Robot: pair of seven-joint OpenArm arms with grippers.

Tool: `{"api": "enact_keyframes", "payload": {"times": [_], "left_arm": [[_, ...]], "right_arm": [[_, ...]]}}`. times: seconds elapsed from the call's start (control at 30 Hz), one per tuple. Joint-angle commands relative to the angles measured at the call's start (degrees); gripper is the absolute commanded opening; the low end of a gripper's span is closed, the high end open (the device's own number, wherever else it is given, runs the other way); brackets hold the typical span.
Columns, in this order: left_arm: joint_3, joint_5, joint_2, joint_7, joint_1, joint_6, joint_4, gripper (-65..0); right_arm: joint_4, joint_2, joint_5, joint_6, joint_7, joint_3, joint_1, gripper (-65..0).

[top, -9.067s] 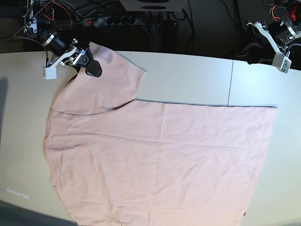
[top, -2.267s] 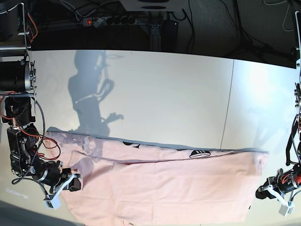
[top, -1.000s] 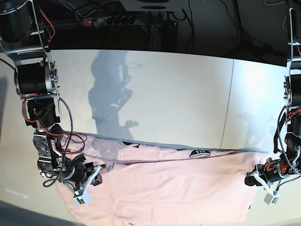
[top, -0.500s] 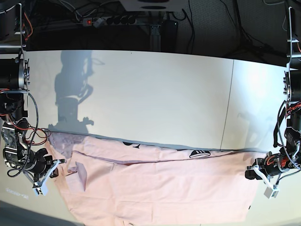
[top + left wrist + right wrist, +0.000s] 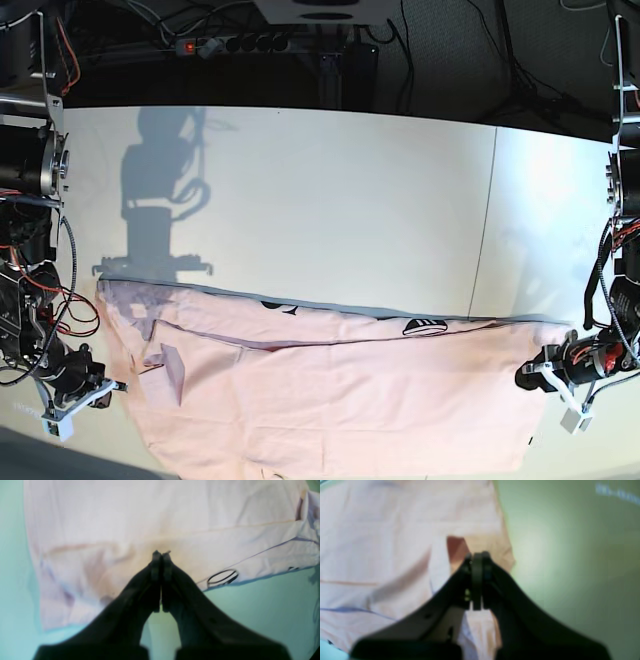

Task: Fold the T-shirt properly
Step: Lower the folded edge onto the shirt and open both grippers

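T-shirt [image 5: 160, 530], a large pale pink cotton one, fills the upper part of the left wrist view, lying flat on the pale table [image 5: 250, 620] with one edge running from 9 o'clock down to about 7 o'clock. A black printed oval [image 5: 222, 576] peeks out from under the folded-over layer near 4 o'clock. The left hand [image 5: 160, 555] hangs over the cloth with its black fingers pressed together, and no fabric shows between them.

In the right wrist view, which is blurred, the pink cloth [image 5: 395, 542] covers the left half and bare table [image 5: 570, 567] the right. The right hand [image 5: 476, 557] is likewise pressed together, empty as far as I can tell, sitting over a small turned-back flap [image 5: 455, 547] at the shirt's edge.

From the base view, the shirt [image 5: 350, 400] lies along the near edge of the table [image 5: 350, 200], toward 6 o'clock, already doubled lengthwise with black lettering [image 5: 425, 326] showing at the fold line. The left hand [image 5: 545, 375] sits at the shirt's 3 o'clock end, the right hand [image 5: 85, 385] just off its 9 o'clock end.

This cloth looks light, soft and limp, so it should sag and wrinkle when lifted. I judge the corners and hem edges the best places to pinch, both ends together, to keep layers aligned.
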Motion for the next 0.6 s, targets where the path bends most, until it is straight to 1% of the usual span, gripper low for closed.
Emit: {"api": "enact_keyframes", "payload": {"times": [0.0, 0.03, 0.07, 0.1, 0.2, 0.27, 0.33, 0.43, 0.5, 0.57], "left_arm": [[-0.2, 0.6, -0.8, -2.3, -1.9, -0.1, 0.9, -65.0], [-0.2, 2.2, -0.7, -4.1, -1.9, 0.0, 0.9, -65.0], [-0.2, 4.1, -0.6, -5.8, -1.7, 1.0, 0.9, -65.0], [-0.2, 5.8, -0.3, -7.0, -1.6, 2.7, 0.9, -65.0], [-0.2, 12.3, 1.4, -11.2, -1.6, 6.1, 0.8, -65.0], [-0.2, 15.7, 3.0, -12.6, -1.4, 8.3, 0.7, -65.0], [-0.2, 19.0, 4.6, -13.5, -0.9, 10.6, 0.1, -65.0], [-0.2, 21.9, 6.4, -16.0, 0.1, 11.1, -3.9, -65.0], [-0.2, 22.7, 7.2, -18.7, 1.1, 11.1, -7.0, -65.0], [-0.2, 23.7, 7.7, -20.4, 2.0, 11.1, -9.3, -65.0]], "right_arm": [[1.1, -0.3, 0.5, -1.4, 0.6, 0.3, 2.4, -65.0], [0.9, -1.0, 0.3, -1.4, 0.6, 0.3, 2.4, -65.0], [0.7, -1.9, -0.5, -1.5, 0.8, 0.3, 2.4, -65.0], [0.3, -2.8, -1.7, -1.5, 1.4, 0.3, 2.3, -65.0], [-2.6, -5.7, -6.9, -1.5, 5.1, 0.3, 2.4, -65.0], [-5.6, -7.0, -10.1, -1.5, 7.6, 0.3, 2.3, -65.0], [-9.9, -7.5, -12.7, -1.6, 10.2, 0.3, 2.3, -65.0], [-16.9, -7.9, -14.4, -1.7, 12.4, 0.3, 2.3, -65.0], [-20.5, -7.8, -14.8, -1.5, 12.4, 0.3, 2.1, -65.0], [-21.4, -7.7, -15.3, -0.4, 12.2, 0.3, 0.8, -65.0]]}}
